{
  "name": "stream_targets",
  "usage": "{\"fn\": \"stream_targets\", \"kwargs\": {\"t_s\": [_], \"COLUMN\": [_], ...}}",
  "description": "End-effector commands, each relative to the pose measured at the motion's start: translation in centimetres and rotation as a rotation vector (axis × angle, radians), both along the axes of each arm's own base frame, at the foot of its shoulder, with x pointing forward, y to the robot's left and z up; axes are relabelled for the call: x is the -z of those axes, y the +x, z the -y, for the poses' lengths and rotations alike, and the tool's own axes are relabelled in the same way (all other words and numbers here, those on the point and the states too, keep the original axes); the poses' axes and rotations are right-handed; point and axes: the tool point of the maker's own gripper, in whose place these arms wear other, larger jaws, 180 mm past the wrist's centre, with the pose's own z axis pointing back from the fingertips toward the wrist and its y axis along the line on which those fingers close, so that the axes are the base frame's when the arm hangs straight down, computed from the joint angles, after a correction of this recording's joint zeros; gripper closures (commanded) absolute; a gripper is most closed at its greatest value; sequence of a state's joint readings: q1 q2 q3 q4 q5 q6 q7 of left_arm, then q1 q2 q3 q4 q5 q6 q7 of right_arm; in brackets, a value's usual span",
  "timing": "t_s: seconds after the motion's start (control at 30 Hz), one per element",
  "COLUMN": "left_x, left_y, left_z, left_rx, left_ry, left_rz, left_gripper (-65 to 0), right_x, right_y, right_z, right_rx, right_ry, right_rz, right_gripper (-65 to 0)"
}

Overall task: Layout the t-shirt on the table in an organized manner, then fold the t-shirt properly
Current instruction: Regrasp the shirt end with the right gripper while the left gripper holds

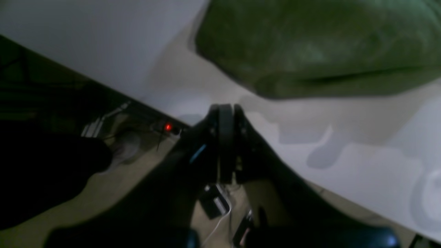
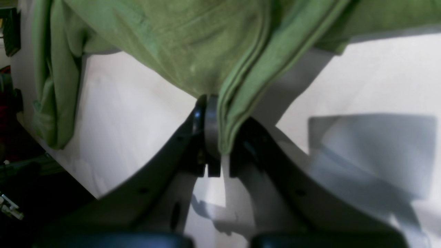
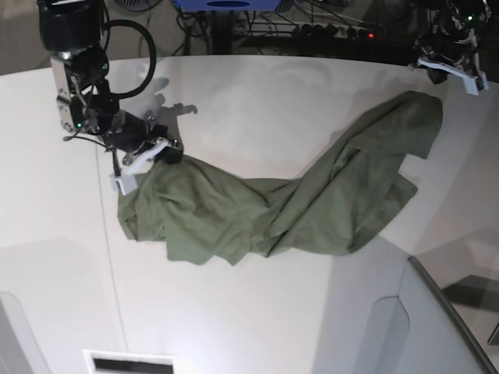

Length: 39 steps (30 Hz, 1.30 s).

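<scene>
Right gripper [image 2: 217,137], right wrist view: jaws clamped together on a folded hem edge of the t-shirt [image 2: 179,44], several layers of green cloth pinched between the pads; the rest of the garment spreads away over the white bench [image 2: 361,75], with one bunched length lying along the bench edge at the view's left. Left gripper [image 1: 225,137], left wrist view: jaws pressed together on nothing, hanging near the bench [image 1: 344,165] edge, with floor, cables and a red indicator light [image 1: 168,127] beyond; one lobe of the t-shirt [image 1: 310,44] lies flat on the bench, near the gripper but apart from it. Base view: t-shirt [image 3: 296,202] sprawled as a crumpled diagonal band across the bench [image 3: 249,101], unfolded, not yet laid out; right gripper [image 3: 148,160] holds its end at the view's left; left gripper [image 3: 448,66] sits just beyond the opposite end at the upper right, not touching it; a grey angled panel [image 3: 437,312] stands at the lower right. Handling notes, judged: light, soft, limp cotton that wrinkles and drags rather than slides as a sheet; no stiffness to hold shape, so a single hold will only stretch it into a rope. Best holds are likely the doubled edges, meaning hem, sleeve cuff or ribbed collar, taken at two well-separated points and drawn apart to flatten the body before any fold.
</scene>
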State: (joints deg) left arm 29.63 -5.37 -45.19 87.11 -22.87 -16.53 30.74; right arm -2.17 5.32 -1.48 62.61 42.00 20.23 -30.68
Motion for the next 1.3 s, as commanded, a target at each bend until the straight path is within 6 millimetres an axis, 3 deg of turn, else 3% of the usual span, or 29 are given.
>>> {"fn": "stream_targets", "kwargs": {"t_s": [0.0, 0.27, 0.5, 0.57, 0.67, 0.73, 0.77, 0.9, 1.03, 1.13, 1.27], "left_x": [-1.7, -5.2, -5.5, -5.5, -5.8, -5.8, -5.9, -5.8, -5.9, -5.8, -5.8], "left_y": [0.2, -0.3, 0.0, 0.0, 0.6, 0.6, 0.6, 0.5, 0.6, 0.5, 0.4], "left_z": [-1.6, -5.3, -5.8, -5.8, -6.1, -6.1, -6.1, -6.1, -6.1, -6.1, -6.1], "left_rx": [-0.009, -0.082, -0.072, -0.073, -0.081, -0.081, -0.080, -0.081, -0.080, -0.080, -0.081], "left_ry": [0.051, 0.149, 0.160, 0.161, 0.166, 0.166, 0.167, 0.166, 0.167, 0.167, 0.166], "left_rz": [0.034, 0.088, 0.089, 0.088, 0.106, 0.106, 0.107, 0.105, 0.106, 0.103, 0.102], "left_gripper": [-1.3, -1.3, -1.3, -1.3, -1.2, -1.2, -1.2, -1.2, -1.2, -1.2, -1.2], "right_x": [-0.9, -3.7, -2.0, -1.6, -2.9, -5.0, -6.0, -8.5, -8.5, -8.4, -7.7], "right_y": [0.9, 0.1, -2.9, -4.0, -4.2, -3.4, -2.9, 0.2, 3.7, 6.0, 7.2], "right_z": [0.2, 1.4, 3.5, 3.2, 4.1, 4.7, 4.9, 5.4, 6.0, 6.3, 6.6], "right_rx": [0.000, -0.029, -0.026, -0.068, -0.067, -0.054, -0.054, -0.088, -0.093, -0.079, -0.063], "right_ry": [0.003, -0.041, -0.076, -0.080, -0.097, -0.116, -0.123, -0.159, -0.158, -0.147, -0.134], "right_rz": [0.036, 0.125, 0.040, -0.015, -0.003, 0.068, 0.099, 0.167, 0.144, 0.132, 0.101], "right_gripper": [-0.2, -0.2, -2.4, -10.8, -31.4, -41.7, -44.0, -40.5, -34.8, -34.7, -34.7]}}
